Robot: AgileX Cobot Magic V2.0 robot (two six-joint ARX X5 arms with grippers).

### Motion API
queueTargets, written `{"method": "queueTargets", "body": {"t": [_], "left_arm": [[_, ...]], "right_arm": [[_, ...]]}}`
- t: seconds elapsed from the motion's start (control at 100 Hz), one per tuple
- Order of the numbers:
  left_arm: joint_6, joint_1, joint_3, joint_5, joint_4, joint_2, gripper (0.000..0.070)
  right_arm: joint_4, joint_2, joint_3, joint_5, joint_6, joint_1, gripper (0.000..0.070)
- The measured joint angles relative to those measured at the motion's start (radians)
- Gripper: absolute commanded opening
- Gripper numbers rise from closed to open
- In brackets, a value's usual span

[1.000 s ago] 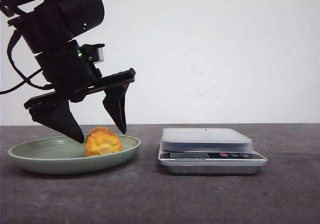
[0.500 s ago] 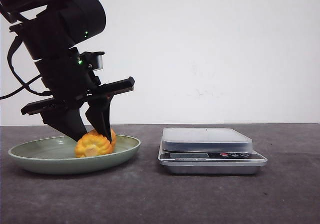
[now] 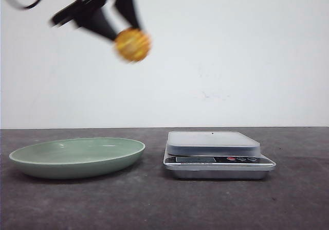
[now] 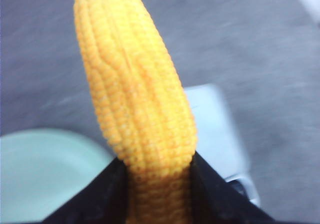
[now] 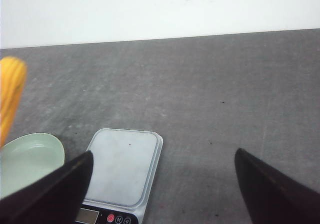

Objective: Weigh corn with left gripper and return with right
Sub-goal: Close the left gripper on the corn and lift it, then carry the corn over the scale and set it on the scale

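My left gripper (image 3: 123, 32) is shut on the corn (image 3: 133, 45), a yellow-orange cob piece, and holds it high in the air above the right rim of the green plate (image 3: 77, 157). In the left wrist view the corn (image 4: 137, 103) stands between the two black fingers (image 4: 107, 196), with the plate (image 4: 45, 169) and scale (image 4: 215, 134) blurred far below. The silver scale (image 3: 213, 143) sits right of the plate, its platform bare. My right gripper (image 5: 162, 184) is open, high above the scale (image 5: 125, 166); the corn (image 5: 10, 96) shows at that view's left edge.
The dark grey table (image 3: 164, 204) carries only the plate and the scale. A plain white wall stands behind. The scale's display and buttons (image 3: 239, 159) face the front. The right arm is out of the front view.
My left gripper closed on the corn in the plate and lifted it fast, up and a little to the right. The plate now lies bare.
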Motion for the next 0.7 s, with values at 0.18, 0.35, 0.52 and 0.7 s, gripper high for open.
{"method": "queueTargets", "body": {"t": [0.18,0.35,0.52,0.7], "left_arm": [[0.0,-0.075,0.209,-0.001,-0.055,0.215,0.0008],[0.0,-0.1,0.323,-0.002,-0.06,0.389,0.0008],[0.0,-0.102,0.352,-0.003,-0.079,0.494,0.0008],[-0.002,-0.102,0.352,-0.003,-0.087,0.567,0.0008]], "right_arm": [[0.0,0.0,0.0,0.0,0.0,0.0,0.0571],[-0.013,-0.001,0.0,-0.001,0.0,0.0,0.0572],[-0.031,-0.001,0.0,-0.001,0.0,0.0,0.0572],[-0.031,-0.001,0.0,-0.001,-0.001,0.0,0.0572]]}}
